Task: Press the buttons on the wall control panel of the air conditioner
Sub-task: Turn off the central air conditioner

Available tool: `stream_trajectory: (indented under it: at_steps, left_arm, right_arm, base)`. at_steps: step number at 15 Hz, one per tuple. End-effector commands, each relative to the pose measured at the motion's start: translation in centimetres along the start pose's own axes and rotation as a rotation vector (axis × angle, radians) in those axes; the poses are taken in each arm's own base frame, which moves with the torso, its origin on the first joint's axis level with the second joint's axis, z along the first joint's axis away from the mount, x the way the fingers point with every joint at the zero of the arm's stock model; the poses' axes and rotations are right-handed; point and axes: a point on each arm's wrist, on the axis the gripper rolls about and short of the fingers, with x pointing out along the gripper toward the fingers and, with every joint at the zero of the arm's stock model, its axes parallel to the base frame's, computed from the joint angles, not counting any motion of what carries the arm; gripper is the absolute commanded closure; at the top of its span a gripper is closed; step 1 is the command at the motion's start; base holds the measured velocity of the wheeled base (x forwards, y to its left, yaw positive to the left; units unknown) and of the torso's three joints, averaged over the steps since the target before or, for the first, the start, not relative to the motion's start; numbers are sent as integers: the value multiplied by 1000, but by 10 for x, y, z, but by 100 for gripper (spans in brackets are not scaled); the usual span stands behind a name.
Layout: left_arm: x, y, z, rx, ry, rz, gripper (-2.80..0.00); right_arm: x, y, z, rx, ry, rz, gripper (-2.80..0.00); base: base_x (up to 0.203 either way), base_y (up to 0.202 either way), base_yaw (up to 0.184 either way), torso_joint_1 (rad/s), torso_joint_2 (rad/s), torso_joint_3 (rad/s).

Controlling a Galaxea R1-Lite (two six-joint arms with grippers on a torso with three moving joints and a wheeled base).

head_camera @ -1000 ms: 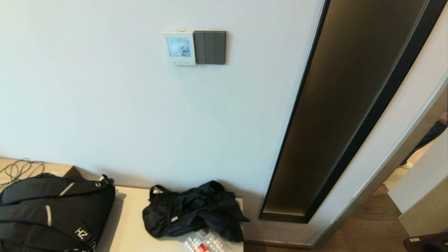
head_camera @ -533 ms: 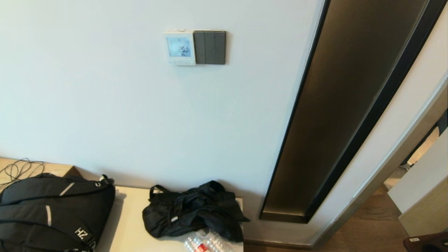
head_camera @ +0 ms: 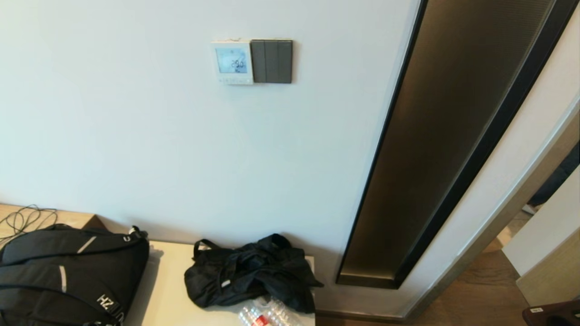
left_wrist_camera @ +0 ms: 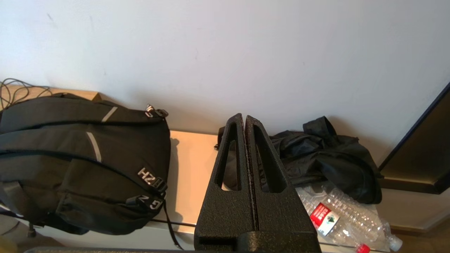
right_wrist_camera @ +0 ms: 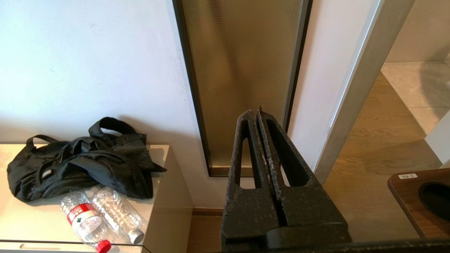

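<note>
The white wall control panel (head_camera: 232, 62) hangs high on the wall in the head view, its screen lit blue with 29.0. Its row of tiny white buttons (head_camera: 233, 80) runs along its bottom edge. Neither arm shows in the head view. My left gripper (left_wrist_camera: 244, 117) is shut and empty, low down, pointing at the wall above a cabinet top. My right gripper (right_wrist_camera: 255, 112) is shut and empty, low down, pointing at a bronze glass strip. The panel shows in neither wrist view.
A dark grey three-rocker switch plate (head_camera: 272, 61) adjoins the panel's right side. A cabinet (head_camera: 167, 290) below holds a black backpack (head_camera: 63, 276), a black bag (head_camera: 249, 271) and plastic bottles (head_camera: 265, 317). A tall bronze glass strip (head_camera: 435, 149) and a doorway stand at right.
Both arms stay still. Only something dark seen through the doorway at the right edge has shifted.
</note>
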Motion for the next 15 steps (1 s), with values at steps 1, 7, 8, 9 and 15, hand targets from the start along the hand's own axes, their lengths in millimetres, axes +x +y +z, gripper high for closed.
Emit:
stream_trajectory:
  at_steps: [1, 7, 8, 9, 15]
  left_arm:
    - [0, 0, 0, 0, -1, 1, 0]
    - [0, 0, 0, 0, -1, 1, 0]
    - [0, 0, 0, 0, -1, 1, 0]
    - [0, 0, 0, 0, 0, 1, 0]
    - [0, 0, 0, 0, 1, 1, 0]
  right_arm:
    - [0, 0, 0, 0, 1, 1, 0]
    - [0, 0, 0, 0, 2, 1, 0]
    - [0, 0, 0, 0, 3, 1, 0]
    - [0, 0, 0, 0, 3, 1, 0]
    - [0, 0, 0, 0, 3, 1, 0]
  base:
    - [0, 0, 0, 0, 0, 0]
    - [0, 0, 0, 0, 0, 0]
    - [0, 0, 0, 0, 0, 0]
    - [0, 0, 0, 0, 0, 0]
    - [0, 0, 0, 0, 0, 0]
